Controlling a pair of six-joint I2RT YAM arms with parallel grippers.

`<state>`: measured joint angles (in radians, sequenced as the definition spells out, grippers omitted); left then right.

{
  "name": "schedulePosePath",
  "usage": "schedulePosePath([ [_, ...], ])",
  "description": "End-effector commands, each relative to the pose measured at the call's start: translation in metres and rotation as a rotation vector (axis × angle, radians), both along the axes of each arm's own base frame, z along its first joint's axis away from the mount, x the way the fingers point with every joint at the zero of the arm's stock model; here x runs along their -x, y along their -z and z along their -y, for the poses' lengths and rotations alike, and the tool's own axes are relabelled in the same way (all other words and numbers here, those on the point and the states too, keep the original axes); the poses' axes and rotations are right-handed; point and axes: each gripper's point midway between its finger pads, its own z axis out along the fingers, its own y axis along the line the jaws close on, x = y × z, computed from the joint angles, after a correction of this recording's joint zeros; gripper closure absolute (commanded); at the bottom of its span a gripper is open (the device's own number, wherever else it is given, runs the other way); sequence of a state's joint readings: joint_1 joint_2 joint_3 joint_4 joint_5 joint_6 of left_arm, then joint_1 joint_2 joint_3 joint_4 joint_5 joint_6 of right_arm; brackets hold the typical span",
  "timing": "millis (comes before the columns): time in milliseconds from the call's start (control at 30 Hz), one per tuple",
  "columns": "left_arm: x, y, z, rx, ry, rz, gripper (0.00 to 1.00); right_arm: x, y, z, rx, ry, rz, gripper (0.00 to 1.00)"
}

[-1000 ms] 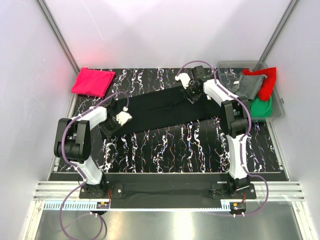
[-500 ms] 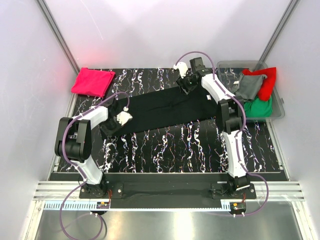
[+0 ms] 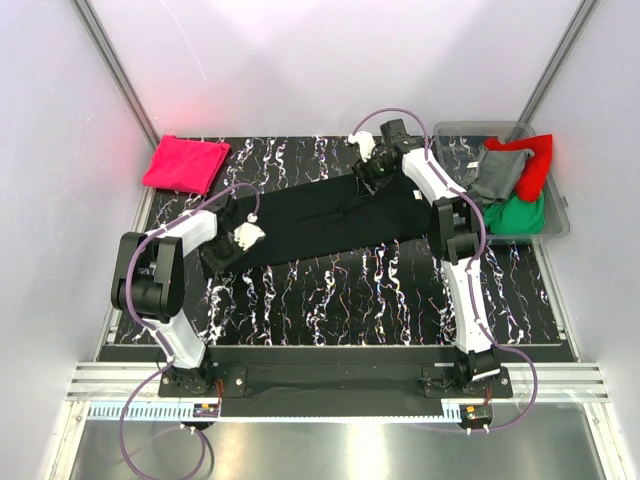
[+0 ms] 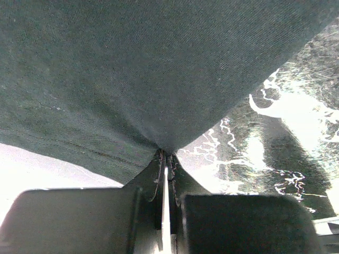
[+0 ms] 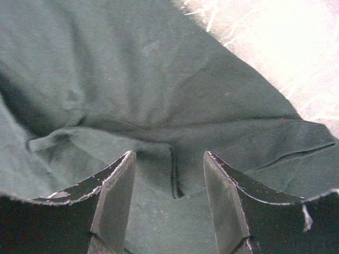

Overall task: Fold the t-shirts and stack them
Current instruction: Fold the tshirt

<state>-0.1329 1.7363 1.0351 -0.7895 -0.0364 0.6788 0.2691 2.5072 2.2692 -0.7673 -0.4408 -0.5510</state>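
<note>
**A:** Checking progress, starting nearest?

**B:** Seeing the left tool (image 4: 165, 159) pinching shut on the near-left end of the black t-shirt (image 3: 330, 215), with cloth bunching to a point right at the closed tips.

**A:** And judging the shirt itself?

**B:** Lying as a long narrow band, slanting across the tabletop (image 3: 330, 300). Looking folded lengthwise already, and probably needing crosswise folds yet before joining any stack.

**A:** Moving on to its far-right end?

**B:** Finding the right tool (image 5: 169, 159) hovering just above that end, with fingers standing apart and gripping nothing. Showing only a creased seam beneath the gap.

**A:** Looking farther out?

**B:** Spotting the pink-red t-shirt (image 3: 185, 163) resting folded well beyond the black t-shirt's left end, apart from it. Looking like the one finished piece, and likely the base of the stack. Beyond the black t-shirt's right end, noting the clear bin (image 3: 455, 130) holding the grey t-shirt (image 3: 500, 172), the red t-shirt (image 3: 535, 165) and the green t-shirt (image 3: 522, 212), all crumpled and waiting for folding. So judging the job barely begun: one done, one under way, three untouched.

**A:** Comparing with a second ago?

**B:** Noticing the right tool having shifted slightly leftward along the black t-shirt's far edge, spreading wider on the way. Not noticing any change at the left tool, the band, or anything beyond it.
</note>
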Motion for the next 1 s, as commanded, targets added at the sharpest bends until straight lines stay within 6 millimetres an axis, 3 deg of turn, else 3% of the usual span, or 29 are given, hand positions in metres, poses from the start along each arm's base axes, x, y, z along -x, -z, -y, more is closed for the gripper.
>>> schedulePosePath([
  [0, 0.018, 0.025, 0.012, 0.057, -0.013, -0.093, 1.00, 0.000, -0.015, -0.006, -0.073, -0.020, -0.016, 0.39],
  [333, 0.017, 0.024, 0.012, 0.052, -0.019, -0.091, 1.00, 0.006, -0.008, -0.011, -0.104, -0.032, -0.066, 0.55],
  [433, 0.017, 0.024, 0.012, 0.050, -0.016, -0.089, 1.00, 0.006, -0.006, -0.011, -0.100, -0.032, -0.085, 0.68],
  [467, 0.017, 0.024, 0.012, 0.048, -0.015, -0.091, 1.00, 0.006, -0.007, -0.012, -0.104, -0.036, -0.084, 0.79],
  [567, 0.016, 0.024, 0.014, 0.050, -0.015, -0.091, 0.99, 0.007, -0.011, -0.014, -0.115, -0.051, -0.079, 0.88],
  [867, 0.017, 0.025, 0.016, 0.049, -0.009, -0.094, 0.99, -0.009, -0.057, -0.028, -0.148, -0.099, 0.060, 0.89],
  [967, 0.016, 0.025, 0.017, 0.048, -0.009, -0.091, 0.99, -0.011, -0.059, -0.039, -0.141, -0.130, 0.089, 0.88],
])
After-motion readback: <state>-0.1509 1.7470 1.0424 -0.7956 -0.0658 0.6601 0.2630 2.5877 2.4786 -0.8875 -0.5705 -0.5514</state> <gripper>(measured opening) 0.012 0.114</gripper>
